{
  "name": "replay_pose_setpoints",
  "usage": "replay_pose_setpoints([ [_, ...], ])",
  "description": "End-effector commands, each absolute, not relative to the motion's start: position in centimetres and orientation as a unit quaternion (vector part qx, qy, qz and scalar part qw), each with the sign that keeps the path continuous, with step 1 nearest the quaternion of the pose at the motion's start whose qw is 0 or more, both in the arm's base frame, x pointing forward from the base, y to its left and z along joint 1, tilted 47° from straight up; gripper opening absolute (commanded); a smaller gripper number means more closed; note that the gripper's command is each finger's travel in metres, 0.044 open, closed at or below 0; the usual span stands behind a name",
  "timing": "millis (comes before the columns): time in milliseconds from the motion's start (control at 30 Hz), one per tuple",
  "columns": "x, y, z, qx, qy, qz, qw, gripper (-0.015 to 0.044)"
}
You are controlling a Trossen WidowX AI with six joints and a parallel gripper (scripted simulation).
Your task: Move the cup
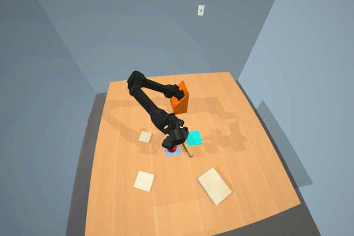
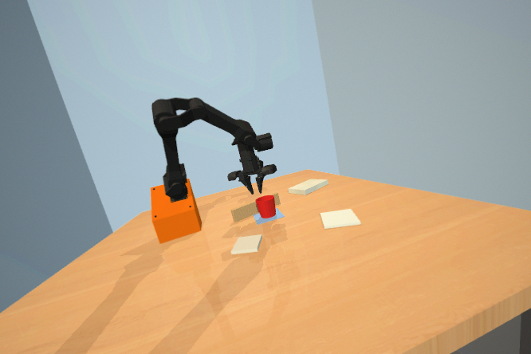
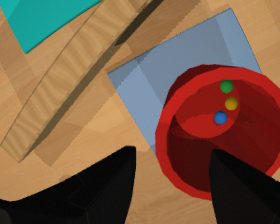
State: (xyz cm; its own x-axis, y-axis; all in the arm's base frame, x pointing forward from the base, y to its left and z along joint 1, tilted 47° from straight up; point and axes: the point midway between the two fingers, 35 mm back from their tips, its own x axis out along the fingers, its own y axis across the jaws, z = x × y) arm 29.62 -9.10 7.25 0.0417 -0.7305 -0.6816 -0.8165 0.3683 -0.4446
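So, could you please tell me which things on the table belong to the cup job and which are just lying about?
Job:
red cup holding three marbles
blue pad beneath it
cyan pad
gripper, partly open above the cup

Lying about:
three cream slabs
upright wooden strip

Black arm (image 2: 199, 114) bent forward, pincer (image 2: 253, 190) pointing down, partly open, holding nothing

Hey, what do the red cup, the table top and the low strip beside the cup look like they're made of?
Red cup: probably plastic, going by its uniform matte red and smooth walls.
Table top: wood or wood laminate, with light grain streaks and a soft sheen.
Strip: looks like wood too, with the same grain pattern, standing on edge.
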Motion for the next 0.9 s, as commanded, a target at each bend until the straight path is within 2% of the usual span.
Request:
replay_pose_setpoints([
  [0, 29.5, -9.6, 6.6, -0.562, 0.694, 0.050, 0.448, 0.0148],
  [867, 29.5, -12.8, 3.8, -0.562, 0.694, 0.049, 0.448, 0.0148],
])
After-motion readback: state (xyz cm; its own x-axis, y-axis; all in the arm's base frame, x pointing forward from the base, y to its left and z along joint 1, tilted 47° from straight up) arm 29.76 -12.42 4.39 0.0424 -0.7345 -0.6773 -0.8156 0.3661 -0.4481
